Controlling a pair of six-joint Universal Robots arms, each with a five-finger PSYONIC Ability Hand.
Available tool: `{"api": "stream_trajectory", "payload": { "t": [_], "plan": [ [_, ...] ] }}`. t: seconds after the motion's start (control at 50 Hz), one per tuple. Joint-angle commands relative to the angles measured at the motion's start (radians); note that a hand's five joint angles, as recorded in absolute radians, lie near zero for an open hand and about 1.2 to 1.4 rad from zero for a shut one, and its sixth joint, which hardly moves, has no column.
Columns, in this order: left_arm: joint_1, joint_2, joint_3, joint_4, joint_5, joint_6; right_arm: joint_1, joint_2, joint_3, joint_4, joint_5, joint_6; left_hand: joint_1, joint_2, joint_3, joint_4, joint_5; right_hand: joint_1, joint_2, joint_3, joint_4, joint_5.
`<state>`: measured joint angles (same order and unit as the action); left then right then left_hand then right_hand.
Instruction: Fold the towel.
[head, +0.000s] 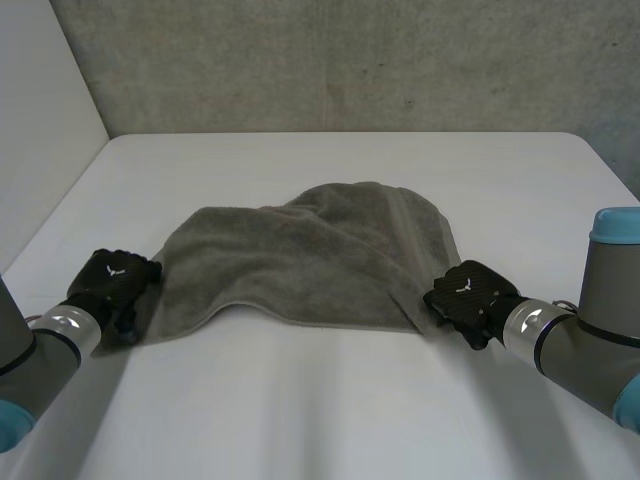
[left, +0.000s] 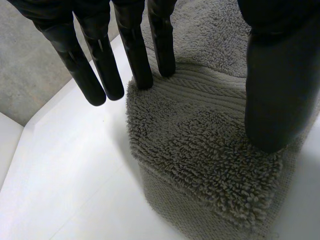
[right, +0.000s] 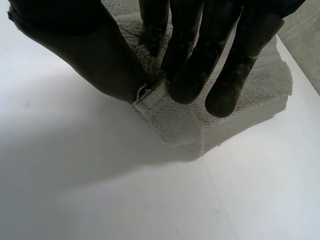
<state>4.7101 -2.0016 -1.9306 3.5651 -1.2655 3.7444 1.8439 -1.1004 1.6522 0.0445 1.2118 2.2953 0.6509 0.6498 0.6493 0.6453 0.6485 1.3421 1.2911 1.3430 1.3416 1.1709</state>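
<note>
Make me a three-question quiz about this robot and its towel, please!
1. Where on the towel is the left hand?
A. the middle
B. its near left corner
C. its far edge
2. What colour is the towel?
A. red
B. blue
C. grey
3. What is the right hand doing?
A. pinching a towel corner
B. resting flat off the towel
C. pointing up
Answers: 1 B, the head view shows it there. 2 C, it is grey in every view. 3 A, thumb and fingers squeeze the corner in its wrist view.

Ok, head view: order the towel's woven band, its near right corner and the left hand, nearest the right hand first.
1. Near right corner: pinched in the right hand.
2. Woven band: just beyond, towel's right side.
3. Left hand: opposite near corner.
</note>
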Motion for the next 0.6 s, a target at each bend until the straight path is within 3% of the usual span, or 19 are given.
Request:
{"api": "stream_trajectory", "payload": {
  "t": [0.02, 0.6],
  "plan": [
    [-0.001, -0.003, -0.001, 0.0, 0.0, 0.0, 0.0, 0.007, 0.0, 0.0, 0.0, 0.0, 0.003, 0.004, 0.005, 0.009, -0.169, 0.054, 0.105, 0.053, 0.055, 0.051],
    [0.001, 0.007, 0.002, 0.0, 0.002, -0.003, -0.002, 0.01, -0.002, 0.0, 0.0, 0.0, 0.546, 0.547, 0.547, 0.551, 0.374, 0.054, 0.105, 0.053, 0.055, 0.051]
  ]
}}
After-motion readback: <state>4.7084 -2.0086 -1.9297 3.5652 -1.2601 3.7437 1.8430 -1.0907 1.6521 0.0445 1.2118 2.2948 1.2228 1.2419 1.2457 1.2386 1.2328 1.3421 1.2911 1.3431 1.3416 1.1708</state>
